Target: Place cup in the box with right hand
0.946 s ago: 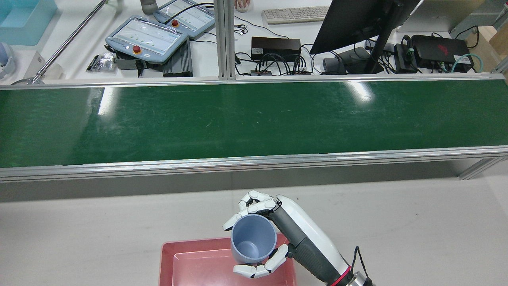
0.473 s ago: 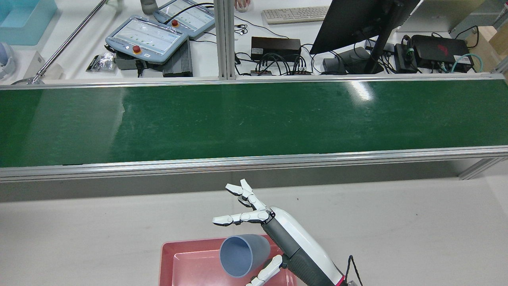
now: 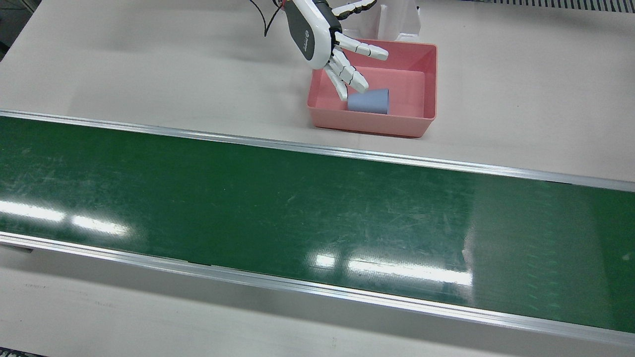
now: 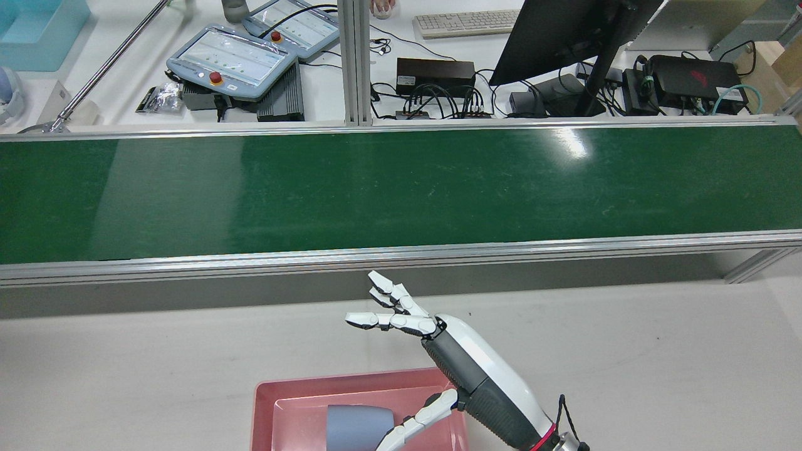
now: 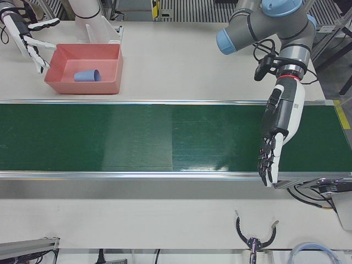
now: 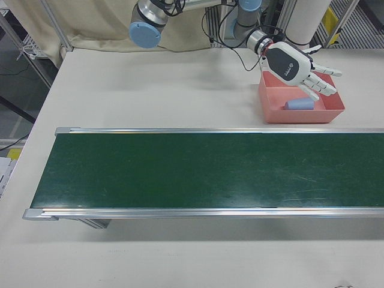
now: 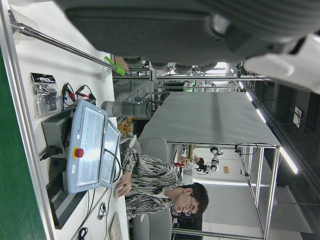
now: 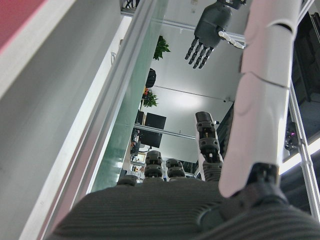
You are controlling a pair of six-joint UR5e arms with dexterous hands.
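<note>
In the rear view, nearest the camera at the 6 o'clock edge, the cup [image 4: 358, 427] lies on its side on the floor of the pink box [image 4: 276, 391], its mouth toward 9 o'clock. The right hand [image 4: 438, 357] hangs above the box's 3 o'clock wall with its fingers [image 4: 391, 321] spread wide and nothing in its grasp; the thumb reaches toward the cup, but contact cannot be told from any view. The front view shows the same state: the cup [image 3: 368, 101] rests inside the box [image 3: 429, 79], against the wall nearest the belt, with the right hand [image 3: 327, 42] over the box's rim. The task appears complete except for withdrawal. Risk: if the hand retracts low, the thumb or the lowest fingers may catch the cup or the box wall, rolling the cup or dragging the box across the tabletop [image 4: 626, 351]; a vertical lift before any sideways travel would avoid this. The cup, being on its side, may also roll if the box is jolted. Beyond the box, the green conveyor belt [image 4: 401, 188] carries nothing. In the left-front view, the left hand [image 5: 278, 132] hangs over the belt's far end, fingers straight and slightly apart, holding nothing, well apart from the box.
</note>
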